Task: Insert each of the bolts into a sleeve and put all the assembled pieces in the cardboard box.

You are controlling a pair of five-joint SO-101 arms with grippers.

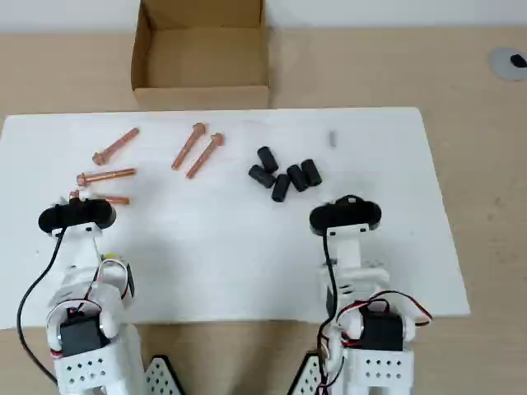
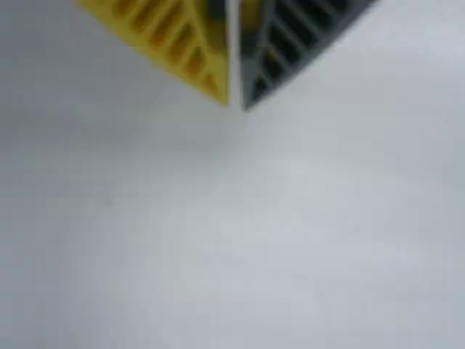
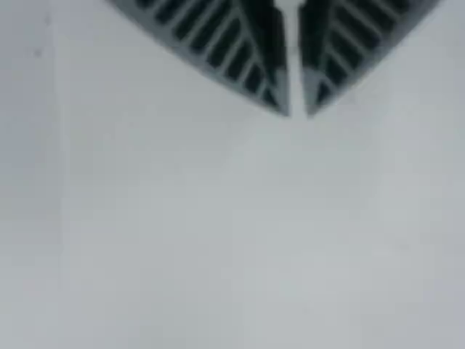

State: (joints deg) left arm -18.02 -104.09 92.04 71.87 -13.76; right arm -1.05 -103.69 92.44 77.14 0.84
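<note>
An open brown cardboard box [image 1: 202,58] sits at the upper middle of the frame on the tan wooden table [image 1: 66,74], just past the far edge of a white sheet [image 1: 214,255] spread over the table. Five copper-coloured metal bolts [image 1: 115,146] lie on the sheet's upper left. Two are slanted side by side nearer the middle, one is slanted farther left, one lies almost level below that, and the fifth is partly hidden under the black head of the left arm [image 1: 82,271]. To the right of them, five short black cylindrical sleeves [image 1: 281,188] are bunched together, several touching. The right arm [image 1: 356,263] stands at the lower right, its black head just below the sleeves. The left gripper [image 2: 234,105], one finger yellow and one dark, hangs over bare white sheet with its tips drawn together and nothing between them. The right gripper [image 3: 294,113], both fingers dark, is likewise closed on nothing above the sheet.
</note>
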